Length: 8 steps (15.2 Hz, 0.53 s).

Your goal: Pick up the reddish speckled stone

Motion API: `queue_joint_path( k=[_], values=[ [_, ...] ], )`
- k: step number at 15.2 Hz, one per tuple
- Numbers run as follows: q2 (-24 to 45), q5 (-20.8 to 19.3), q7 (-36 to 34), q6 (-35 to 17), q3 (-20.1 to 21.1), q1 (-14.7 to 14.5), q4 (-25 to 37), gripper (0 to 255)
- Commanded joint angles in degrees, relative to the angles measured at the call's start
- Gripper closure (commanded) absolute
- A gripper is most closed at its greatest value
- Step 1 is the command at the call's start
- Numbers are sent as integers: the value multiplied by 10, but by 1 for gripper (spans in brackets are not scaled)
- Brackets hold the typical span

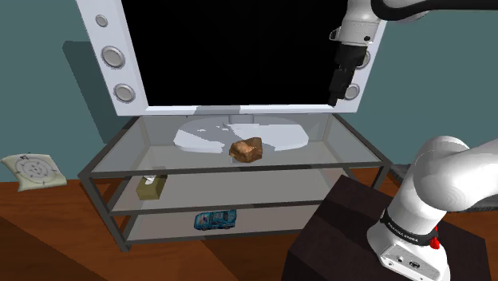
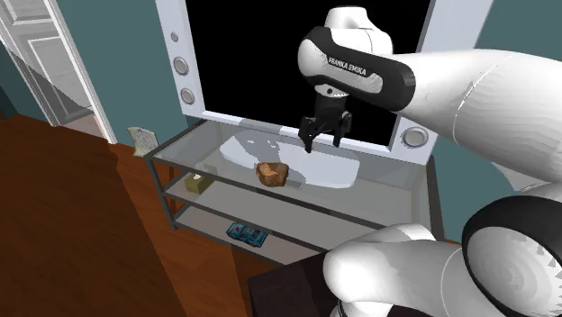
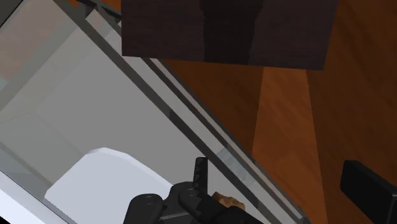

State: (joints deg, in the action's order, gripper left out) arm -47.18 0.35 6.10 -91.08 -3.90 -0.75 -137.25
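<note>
My arm [image 1: 447,180]: glossy white shells, dark joints, an all-black hand [image 2: 324,141].
From my console the segments read as rounded white casings joined by dark grey collars. One dark band [image 2: 353,72] near the wrist carries white "FRANKA EMIKA" lettering. A black ring [image 1: 405,230] lower down bears small white text beside a red dot [image 1: 436,244]. The hand ends in two slim black fingers [image 2: 308,144].

Arched high in white links with dark joints, down to the wrist [image 1: 357,30] directly above the pincer [image 2: 323,139]. Hung pointing straight down, black fingers [image 2: 307,140] spread apart, clasping nothing. Stretched the forearm [image 2: 468,81] away sideways from above the pincer.
</note>
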Motion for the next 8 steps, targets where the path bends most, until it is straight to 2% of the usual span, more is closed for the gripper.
queue_joint_path(
  k=[1, 8],
  values=[
    [0, 0, 0, 0, 0, 0, 0, 0],
    [136, -11, 26, -119, 7, -19, 11, 0]
  ],
)
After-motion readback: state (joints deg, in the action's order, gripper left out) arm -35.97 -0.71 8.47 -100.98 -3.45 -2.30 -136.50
